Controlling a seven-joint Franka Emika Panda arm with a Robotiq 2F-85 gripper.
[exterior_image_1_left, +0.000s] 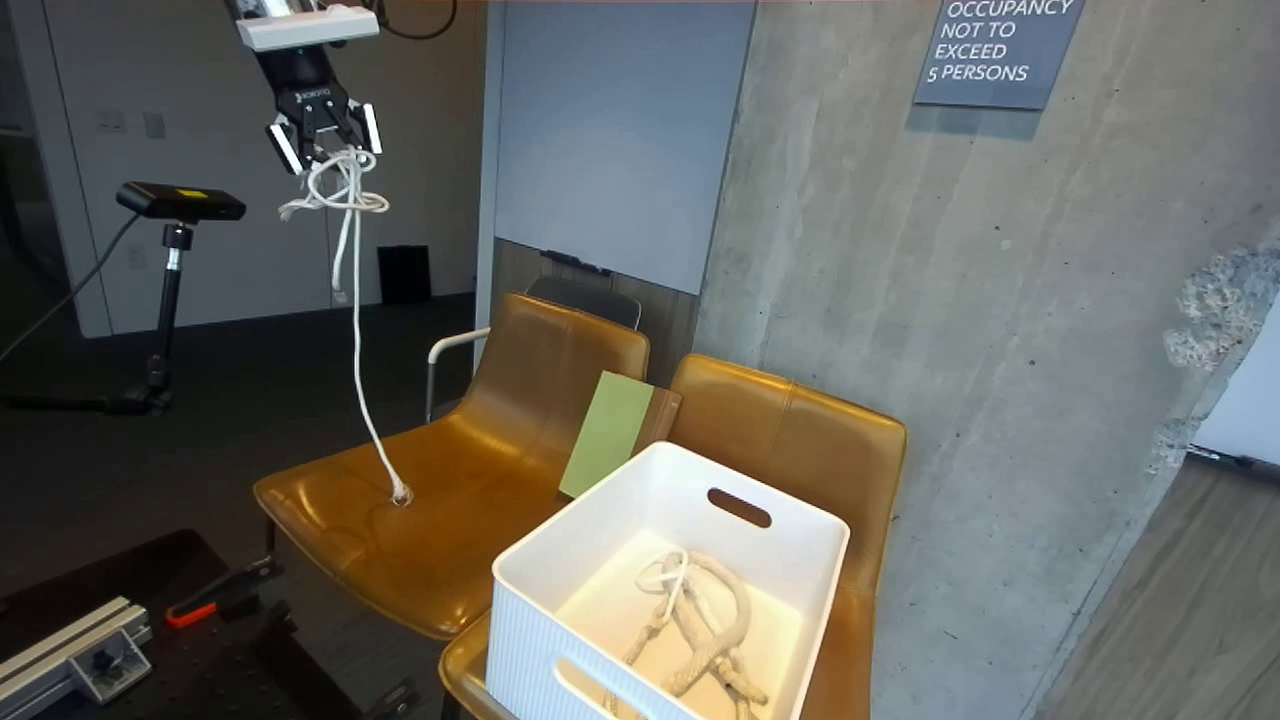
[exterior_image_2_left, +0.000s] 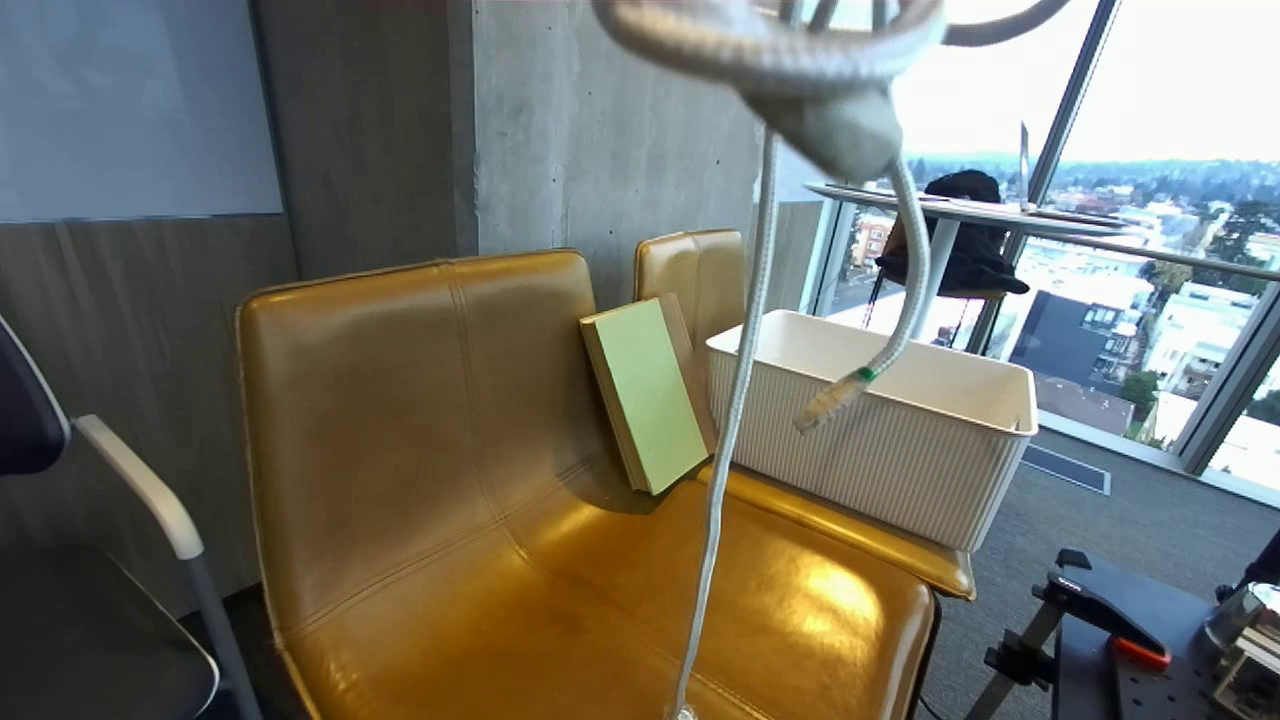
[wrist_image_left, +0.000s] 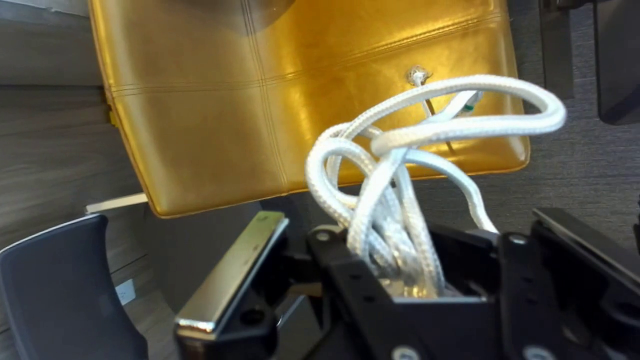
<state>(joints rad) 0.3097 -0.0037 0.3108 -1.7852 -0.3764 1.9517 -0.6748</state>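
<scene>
A white braided rope hangs in loose loops from my gripper, which is shut on its gathered strands. In the wrist view, the bundle is wedged deep between the black finger links of the gripper, and the fingertips stand apart, tilted inward. One long strand drops to the tan chair seat; whether its frayed end touches the leather I cannot tell. A shorter end with a green band dangles in mid-air. The gripper itself is not visible where the loops fill the top of that exterior view.
A white ribbed bin stands on the neighbouring chair, with tan knotted rope inside. Between the chair backs leans a green book. A camera on a stand, a dark table with a clamp and a grey chair are nearby.
</scene>
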